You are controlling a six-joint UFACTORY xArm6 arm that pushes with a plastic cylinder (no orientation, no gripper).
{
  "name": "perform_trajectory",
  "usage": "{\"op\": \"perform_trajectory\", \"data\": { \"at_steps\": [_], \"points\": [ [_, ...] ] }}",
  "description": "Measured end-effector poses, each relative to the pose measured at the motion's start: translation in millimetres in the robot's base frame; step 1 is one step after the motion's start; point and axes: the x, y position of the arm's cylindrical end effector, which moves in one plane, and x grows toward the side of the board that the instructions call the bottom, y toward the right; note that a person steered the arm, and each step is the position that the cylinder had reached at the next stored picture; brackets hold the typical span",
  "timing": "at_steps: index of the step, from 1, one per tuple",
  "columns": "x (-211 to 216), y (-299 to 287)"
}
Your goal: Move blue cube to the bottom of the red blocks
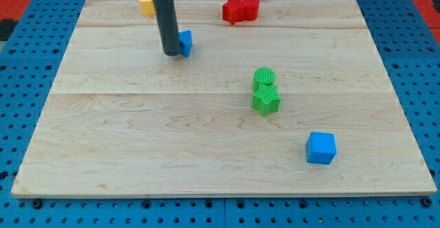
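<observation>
Resting on the board in the upper left of the frame, my tip [171, 51] is a bare rod that grasps nothing and touches the left side of a small blue block [185, 42]. The blue cube [321, 147] lies far off at lower right, so it is well down-right of my tip. The red blocks [240, 9] sit at the top centre, with two green blocks [265, 90] between them and the cube.

Tip [170, 52] down on board [137, 145], tight vs small blue block [185, 42] on its right. Yellow block [146, 3] just behind rod, top left. Two red blocks [240, 9] touching, top middle; open wood below them. Green round block [264, 77] & green star block [266, 101] touching, mid board, between blue cube [321, 147] at btm right & the reds. Wide open wood at view's left & btm.
</observation>
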Motion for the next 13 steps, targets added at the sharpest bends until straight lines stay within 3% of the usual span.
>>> {"op": "perform_trajectory", "data": {
  "at_steps": [2,4,5,6,8,9,10,11,13],
  "points": [
    [-86,25],
    [-94,55],
    [-68,45],
    [3,26],
    [233,7],
    [283,69],
    [284,122],
    [284,218],
    [191,226]
  ]
}}
